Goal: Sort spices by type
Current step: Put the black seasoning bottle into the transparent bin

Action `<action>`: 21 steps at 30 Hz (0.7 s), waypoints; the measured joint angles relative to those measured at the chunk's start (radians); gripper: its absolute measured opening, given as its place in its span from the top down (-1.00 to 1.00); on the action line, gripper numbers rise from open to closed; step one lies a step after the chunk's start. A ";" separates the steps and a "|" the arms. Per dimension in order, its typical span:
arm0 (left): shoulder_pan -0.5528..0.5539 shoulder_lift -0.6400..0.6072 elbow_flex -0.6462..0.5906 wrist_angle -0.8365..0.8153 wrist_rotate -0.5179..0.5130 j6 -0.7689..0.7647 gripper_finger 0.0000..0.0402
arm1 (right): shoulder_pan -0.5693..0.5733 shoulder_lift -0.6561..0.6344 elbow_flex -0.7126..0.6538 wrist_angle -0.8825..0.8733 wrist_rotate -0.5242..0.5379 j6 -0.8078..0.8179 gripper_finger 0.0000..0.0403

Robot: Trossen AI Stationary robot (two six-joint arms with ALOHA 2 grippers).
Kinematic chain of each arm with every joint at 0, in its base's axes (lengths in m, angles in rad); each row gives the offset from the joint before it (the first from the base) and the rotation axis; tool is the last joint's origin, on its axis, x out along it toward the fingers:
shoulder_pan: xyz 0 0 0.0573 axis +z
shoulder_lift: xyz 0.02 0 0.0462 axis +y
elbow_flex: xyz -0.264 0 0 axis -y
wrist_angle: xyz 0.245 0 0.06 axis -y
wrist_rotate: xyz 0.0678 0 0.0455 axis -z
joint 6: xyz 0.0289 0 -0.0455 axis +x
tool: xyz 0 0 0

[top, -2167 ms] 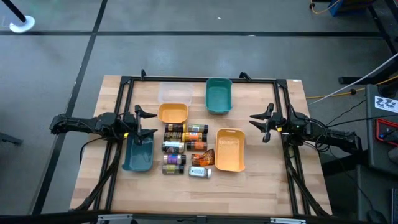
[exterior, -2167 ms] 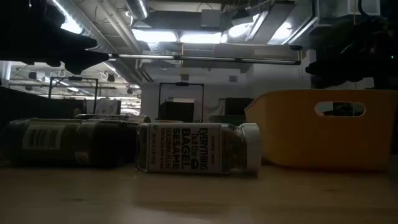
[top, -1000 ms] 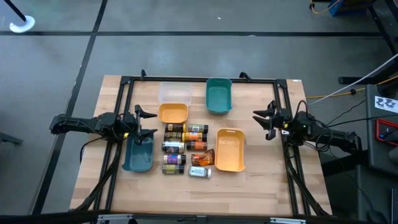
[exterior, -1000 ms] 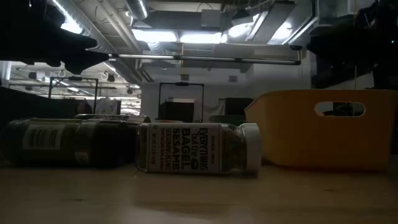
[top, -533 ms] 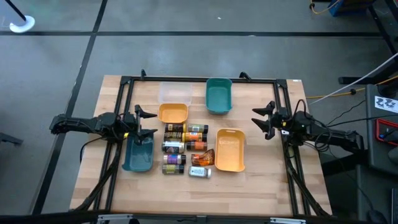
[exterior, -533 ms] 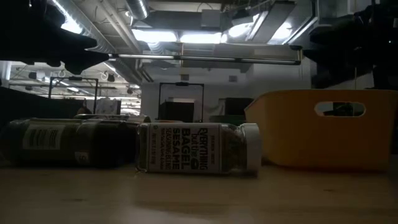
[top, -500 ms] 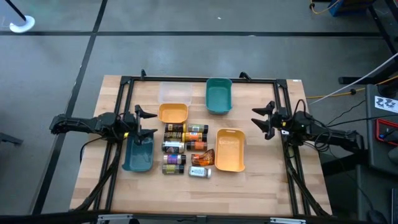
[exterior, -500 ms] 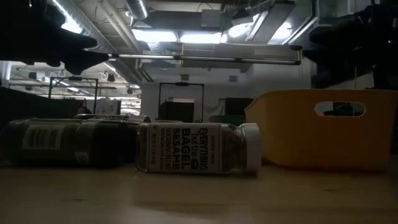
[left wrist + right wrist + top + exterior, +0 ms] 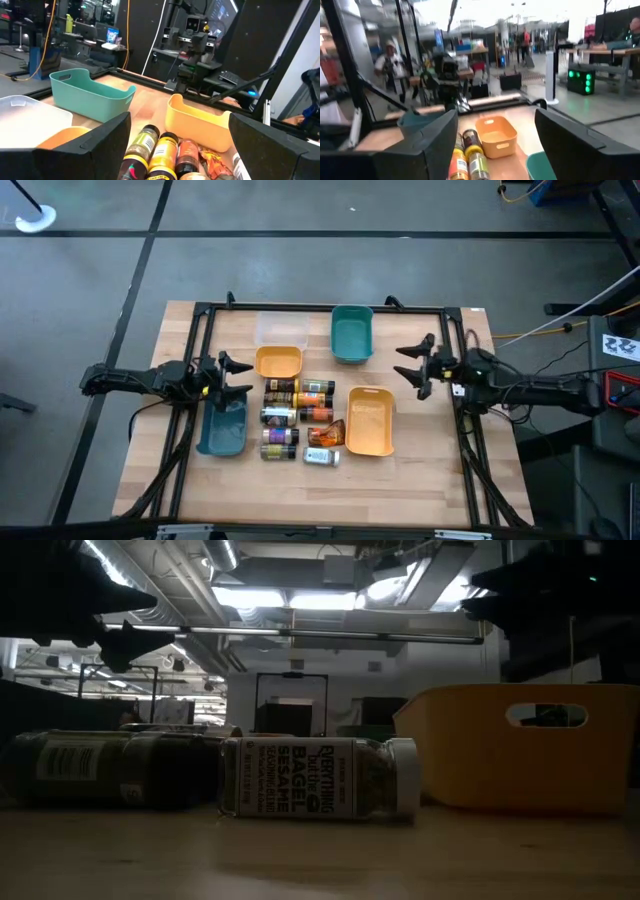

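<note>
While the small dark-capped spice jars (image 9: 296, 418) lie mid-frame, we hold our left gripper (image 9: 231, 377) and right gripper (image 9: 410, 366) wide open, empty, flanking them.

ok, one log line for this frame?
left pincer: open, hovering at blue tray | right pincer: open, right of spice jars | jars: unsorted, lying between trays

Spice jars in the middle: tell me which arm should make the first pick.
Left, probably. The left gripper hangs open right beside the spice jars, above the blue tray. The right gripper, also open, sits beyond the large orange tray, which lies between it and the jars.
</note>
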 joint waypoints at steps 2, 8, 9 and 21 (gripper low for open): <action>0.000 0.000 0.000 0.000 0.000 0.000 -0.59 | 0.000 0.096 0.064 -0.050 0.000 -0.024 -0.32; 0.000 0.000 0.000 0.000 0.000 0.000 -0.59 | 0.000 0.385 0.298 -0.279 0.000 -0.048 -0.32; 0.000 0.000 0.000 0.000 0.000 0.000 -0.59 | 0.000 0.430 0.336 -0.314 0.000 -0.061 -0.32; 0.000 0.000 0.000 0.000 0.000 0.000 -0.59 | 0.000 0.897 0.694 -0.502 -0.087 -0.137 -0.32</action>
